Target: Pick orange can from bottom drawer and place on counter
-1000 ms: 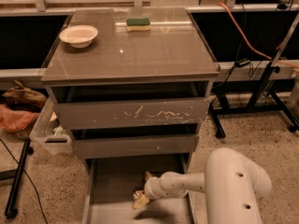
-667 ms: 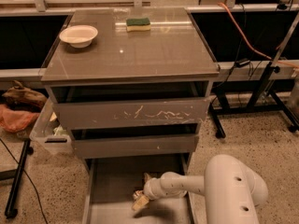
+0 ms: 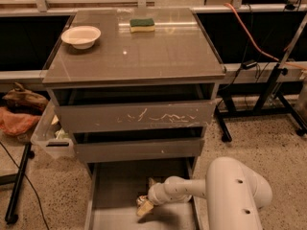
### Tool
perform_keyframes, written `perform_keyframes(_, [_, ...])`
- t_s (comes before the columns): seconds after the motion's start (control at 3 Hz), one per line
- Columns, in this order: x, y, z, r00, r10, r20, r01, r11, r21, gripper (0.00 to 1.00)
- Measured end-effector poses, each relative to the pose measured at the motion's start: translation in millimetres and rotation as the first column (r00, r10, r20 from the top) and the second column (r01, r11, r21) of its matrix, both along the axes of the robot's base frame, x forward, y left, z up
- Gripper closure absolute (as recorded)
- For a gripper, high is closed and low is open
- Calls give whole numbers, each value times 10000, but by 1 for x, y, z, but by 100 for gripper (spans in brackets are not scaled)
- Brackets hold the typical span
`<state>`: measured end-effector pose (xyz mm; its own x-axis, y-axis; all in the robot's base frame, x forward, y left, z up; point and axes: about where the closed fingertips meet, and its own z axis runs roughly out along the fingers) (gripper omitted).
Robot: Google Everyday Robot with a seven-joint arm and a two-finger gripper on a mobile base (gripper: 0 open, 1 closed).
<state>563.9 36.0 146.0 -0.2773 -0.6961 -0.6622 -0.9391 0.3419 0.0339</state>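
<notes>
Camera view: gripper [image 3: 144,208] is low in the open bottom drawer [image 3: 115,195], at the orange can [image 3: 140,201] on the drawer floor. Can't tell if it's clamped. Confirm grip, then pull out towards the near side, since the middle drawer front [image 3: 139,150] overhangs. Worktop [image 3: 158,56]: bowl [image 3: 81,36] far-left, sponge [image 3: 142,25] far-centre, so place near-centre.

Warm overhead light leaves a small glint on the glossy bench [image 3: 158,51], while below the bench the bottom drawer [image 3: 115,195] lies dim, the pincer [image 3: 144,206] inside it casting a dark shadow on its floor.
</notes>
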Motion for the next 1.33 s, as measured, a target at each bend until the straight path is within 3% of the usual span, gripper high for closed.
perform_keyframes(0.67, [-12,-8,-4,9998,-135,-137,132,9996,-268,0])
perform_keyframes(1.33, [-13,-19,-14,9993,-259,-263,262,9996,137,0])
